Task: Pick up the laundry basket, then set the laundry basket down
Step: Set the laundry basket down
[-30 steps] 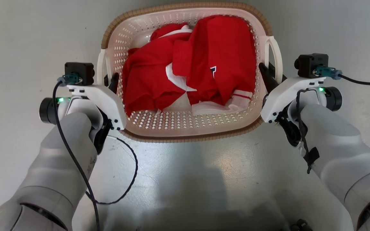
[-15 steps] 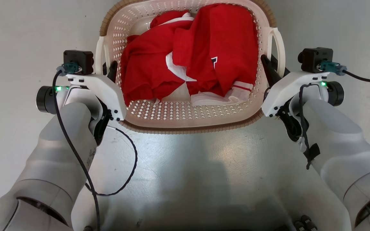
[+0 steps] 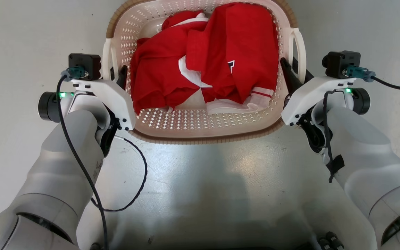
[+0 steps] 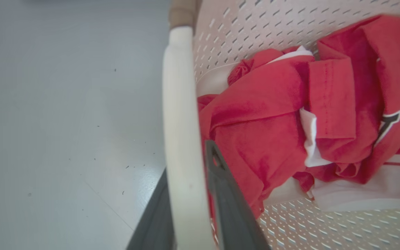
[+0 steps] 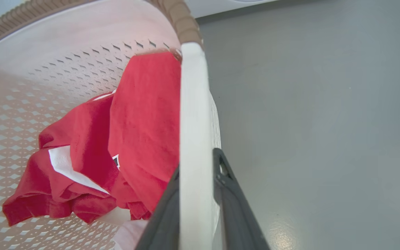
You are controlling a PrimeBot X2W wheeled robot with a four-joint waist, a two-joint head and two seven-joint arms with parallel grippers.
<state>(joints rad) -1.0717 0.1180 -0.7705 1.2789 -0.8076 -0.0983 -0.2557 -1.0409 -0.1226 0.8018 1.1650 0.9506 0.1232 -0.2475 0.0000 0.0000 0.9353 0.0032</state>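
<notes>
Laundry basket (image 3: 200, 122) is sitting at 12 o'clock in the head view, holding red garments (image 3: 221, 59). Left gripper (image 3: 118, 75), at its 9 o'clock, is pinching the left handle (image 3: 107, 59) narrowly — right gripper (image 3: 292, 73), at 3 o'clock, is pinching the right handle (image 3: 300, 48) likewise.

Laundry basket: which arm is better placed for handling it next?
Neither; probably both. Left gripper straddles the left handle of the laundry basket; right gripper straddles the right handle, mirror-like.
</notes>
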